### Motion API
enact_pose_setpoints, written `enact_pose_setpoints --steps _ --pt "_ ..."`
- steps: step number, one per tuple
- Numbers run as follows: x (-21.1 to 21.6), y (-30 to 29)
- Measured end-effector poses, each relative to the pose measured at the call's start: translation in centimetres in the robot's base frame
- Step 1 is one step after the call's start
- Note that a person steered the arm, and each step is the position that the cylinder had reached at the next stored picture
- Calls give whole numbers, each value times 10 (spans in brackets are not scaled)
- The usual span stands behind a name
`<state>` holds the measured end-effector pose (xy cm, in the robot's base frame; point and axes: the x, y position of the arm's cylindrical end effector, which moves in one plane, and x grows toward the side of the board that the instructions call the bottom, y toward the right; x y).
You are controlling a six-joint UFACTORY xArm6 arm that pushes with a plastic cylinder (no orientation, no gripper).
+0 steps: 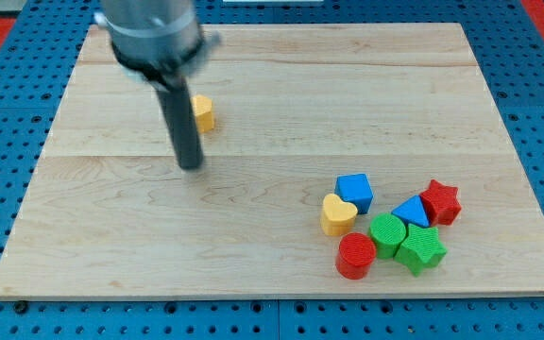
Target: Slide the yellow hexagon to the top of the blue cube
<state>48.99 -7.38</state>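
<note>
The yellow hexagon lies in the board's upper left part, partly hidden behind my rod. The blue cube sits in a cluster of blocks at the lower right, far from the hexagon. My tip is moving over the board just below and slightly left of the yellow hexagon, apart from it by a small gap.
Around the blue cube are a yellow heart, a blue triangle, a red star, a green cylinder, a green star and a red cylinder. The wooden board lies on a blue pegboard.
</note>
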Motion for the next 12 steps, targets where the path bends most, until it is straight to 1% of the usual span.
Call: enact_pose_setpoints --steps 1,2,3,4,5,6,7,8,9,10,11,12 --pt "10 -44" --pt "-70 -114" --pt "-138 -118" --pt "-85 -8" --pt "-75 78" --pt "-90 -15" --pt "-124 39" --pt "-101 107" --pt "-130 127" --pt "-126 158" --pt "-66 168" --pt "-52 193"
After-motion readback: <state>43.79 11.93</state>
